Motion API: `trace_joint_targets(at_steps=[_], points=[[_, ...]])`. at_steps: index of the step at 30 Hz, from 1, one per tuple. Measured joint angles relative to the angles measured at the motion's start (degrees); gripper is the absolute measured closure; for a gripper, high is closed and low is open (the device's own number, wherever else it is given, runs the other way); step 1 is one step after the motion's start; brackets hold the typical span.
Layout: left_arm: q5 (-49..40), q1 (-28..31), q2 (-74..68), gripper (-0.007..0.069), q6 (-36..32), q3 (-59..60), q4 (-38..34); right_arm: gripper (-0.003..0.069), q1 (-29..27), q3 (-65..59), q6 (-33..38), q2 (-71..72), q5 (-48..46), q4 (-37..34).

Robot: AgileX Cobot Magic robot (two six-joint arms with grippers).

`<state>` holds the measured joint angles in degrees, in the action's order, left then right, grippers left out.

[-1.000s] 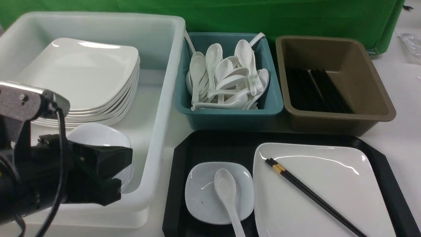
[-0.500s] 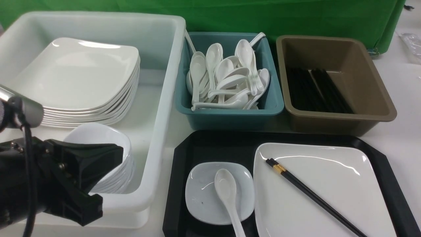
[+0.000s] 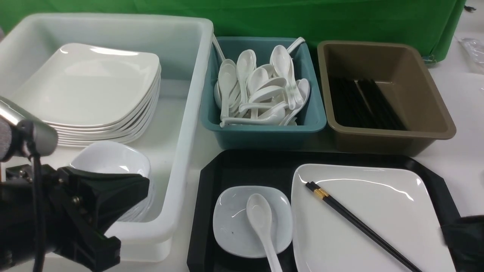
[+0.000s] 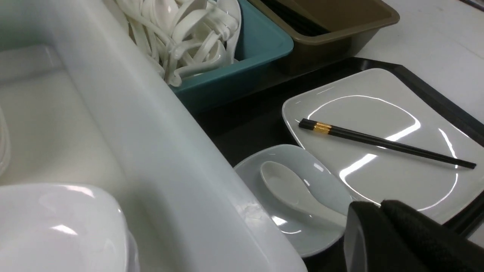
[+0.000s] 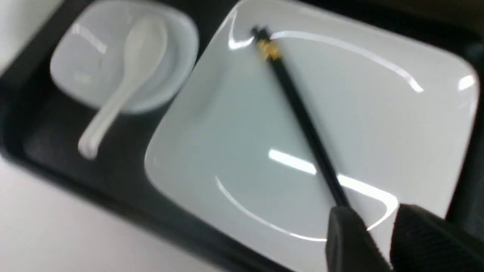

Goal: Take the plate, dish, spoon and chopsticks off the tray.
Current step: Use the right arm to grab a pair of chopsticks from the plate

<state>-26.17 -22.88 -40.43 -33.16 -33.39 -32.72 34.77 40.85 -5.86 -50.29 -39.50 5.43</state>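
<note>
Your right gripper (image 5: 375, 216) has just come in over the near right corner of the big black textured plastic tray (image 3: 245, 170). Its jaws are narrowly parted and empty above the thin end of the long black gold-banded chopsticks (image 3: 359, 224). They lie across the large glossy white square plate (image 3: 393, 204). Nothing is cleared yet: the small white square dish (image 3: 230, 223) holds the glossy white soup spoon (image 3: 259, 215), left of the plate. Your left gripper (image 4: 372, 206) stays closed, empty. I can read no writing.

Lab test bench, backed by green cloth (image 3: 340, 19), white tabletop (image 3: 465, 151) laid with sorting tub (image 3: 181, 113), teal bin (image 3: 264, 134), brown bin (image 3: 378, 141)

Black wedge-shaped left claw (image 4: 380, 213), silver cylindrical housing (image 3: 36, 130), thin black cable (image 3: 38, 211), black right claw (image 5: 378, 217)
</note>
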Motion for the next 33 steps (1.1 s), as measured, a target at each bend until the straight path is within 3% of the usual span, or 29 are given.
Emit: trace_joint_targets(at_steps=[3, 6, 9, 14, 16, 20, 23, 30, 33], points=[[-2.52, 0.0, 1.31, 0.0607, -1.67, 0.0, -1.24, 0.0438, 3.2, 5.37, 2.91, -12.28, -2.91, 2.17], [-4.79, 0.0, 2.88, 0.0607, -2.91, 0.0, -1.9, 0.0428, 2.63, 8.9, 5.86, -20.57, -4.68, 2.66], [-9.57, 0.0, 6.9, 0.0607, -3.92, 0.0, -2.43, 0.0416, -1.65, 13.0, 12.02, -30.25, -5.99, 0.74], [-14.41, 0.0, 11.75, 0.0607, -4.83, 0.0, -2.62, 0.0396, -8.8, 16.67, 25.64, -39.54, -3.79, -10.7], [-14.83, 0.0, 12.62, 0.0607, -4.83, 0.0, -2.62, 0.0375, -9.86, 17.16, 27.39, -41.09, -2.84, -12.43], [-15.43, 0.0, 14.27, 0.0607, -5.02, 0.0, -2.62, 0.0249, -12.07, 18.35, 30.37, -45.71, -0.34, -14.84], [-15.56, 0.0, 14.28, 0.0607, -5.07, 0.0, -2.62, 0.021, -12.23, 18.35, 31.06, -47.66, 0.31, -15.2], [-15.56, 0.0, 14.28, 0.0607, -5.36, 0.0, -2.55, 0.0202, -12.23, 18.35, 31.61, -50.31, 2.49, -15.52], [-15.56, 0.0, 14.28, 0.0607, -5.43, 0.0, -2.19, 0.0245, -12.23, 18.35, 32.48, -51.14, 3.01, -15.51]])
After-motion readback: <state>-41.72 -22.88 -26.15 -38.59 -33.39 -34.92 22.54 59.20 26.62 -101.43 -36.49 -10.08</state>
